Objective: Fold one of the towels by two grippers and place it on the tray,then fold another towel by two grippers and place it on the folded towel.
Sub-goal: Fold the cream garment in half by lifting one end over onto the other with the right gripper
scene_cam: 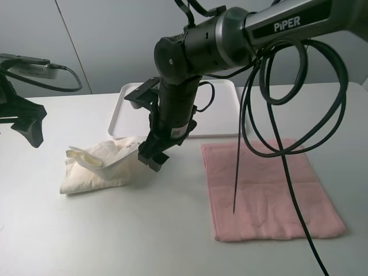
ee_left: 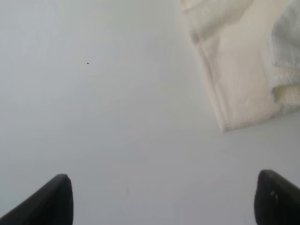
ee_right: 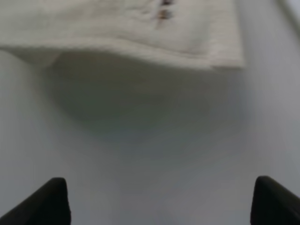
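Crumpled cream towel [scene_cam: 98,167], long axis left-right

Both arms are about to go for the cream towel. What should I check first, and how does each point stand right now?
1. The left end effector open, nothing held: ok.
2. The right end effector open, nothing held: ok.
3. The cream towel neatly folded: not ok, it lies bunched on the table.
4. Both arms at the towel: not ok, only the right one is close.
5. The tray free of towels: ok where visible.
6. The pink towel flat and out of the way: ok.
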You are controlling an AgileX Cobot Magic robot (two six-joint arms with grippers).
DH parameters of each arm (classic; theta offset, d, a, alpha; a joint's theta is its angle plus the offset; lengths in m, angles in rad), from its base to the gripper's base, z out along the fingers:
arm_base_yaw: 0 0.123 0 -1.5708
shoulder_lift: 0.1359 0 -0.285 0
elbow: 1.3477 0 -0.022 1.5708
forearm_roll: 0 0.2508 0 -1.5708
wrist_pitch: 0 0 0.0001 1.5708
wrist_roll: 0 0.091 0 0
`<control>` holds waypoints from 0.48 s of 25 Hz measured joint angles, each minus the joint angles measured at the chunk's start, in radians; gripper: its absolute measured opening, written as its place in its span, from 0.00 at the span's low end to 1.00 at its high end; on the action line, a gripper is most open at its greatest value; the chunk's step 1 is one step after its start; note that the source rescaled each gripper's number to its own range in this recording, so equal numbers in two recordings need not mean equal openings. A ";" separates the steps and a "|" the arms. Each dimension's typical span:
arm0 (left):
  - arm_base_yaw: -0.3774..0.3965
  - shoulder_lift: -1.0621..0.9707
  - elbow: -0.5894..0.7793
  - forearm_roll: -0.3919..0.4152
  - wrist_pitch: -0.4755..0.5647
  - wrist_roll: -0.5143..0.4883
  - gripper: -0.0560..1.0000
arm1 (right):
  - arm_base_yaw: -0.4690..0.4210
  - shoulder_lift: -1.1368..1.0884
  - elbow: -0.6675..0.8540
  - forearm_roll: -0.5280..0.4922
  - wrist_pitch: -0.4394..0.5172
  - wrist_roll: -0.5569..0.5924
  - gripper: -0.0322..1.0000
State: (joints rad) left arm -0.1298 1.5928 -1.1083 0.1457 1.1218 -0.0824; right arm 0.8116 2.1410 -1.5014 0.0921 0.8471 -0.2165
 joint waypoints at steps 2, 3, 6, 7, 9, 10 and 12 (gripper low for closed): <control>0.000 0.000 0.000 0.000 0.000 0.000 0.99 | 0.013 0.033 0.002 -0.006 -0.029 0.067 0.84; 0.000 0.000 0.000 0.000 0.002 0.000 0.99 | 0.015 0.048 0.002 -0.011 -0.049 0.109 0.84; 0.000 0.000 0.000 -0.002 0.004 0.000 0.99 | 0.015 0.062 0.004 -0.065 -0.115 0.225 0.84; 0.000 0.000 0.000 -0.002 0.004 0.000 0.99 | 0.015 0.062 0.004 -0.075 -0.138 0.264 0.84; 0.000 0.000 0.000 -0.002 0.004 0.002 0.99 | 0.015 0.062 0.004 -0.082 -0.189 0.313 0.84; 0.000 0.000 0.000 -0.002 0.004 0.002 0.99 | 0.015 0.062 0.004 -0.082 -0.207 0.326 0.83; 0.000 0.000 0.000 -0.002 0.004 0.002 0.99 | 0.015 0.062 0.001 -0.074 -0.226 0.338 0.83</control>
State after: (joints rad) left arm -0.1298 1.5928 -1.1083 0.1438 1.1257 -0.0804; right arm 0.8267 2.2026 -1.5000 0.0180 0.6212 0.1213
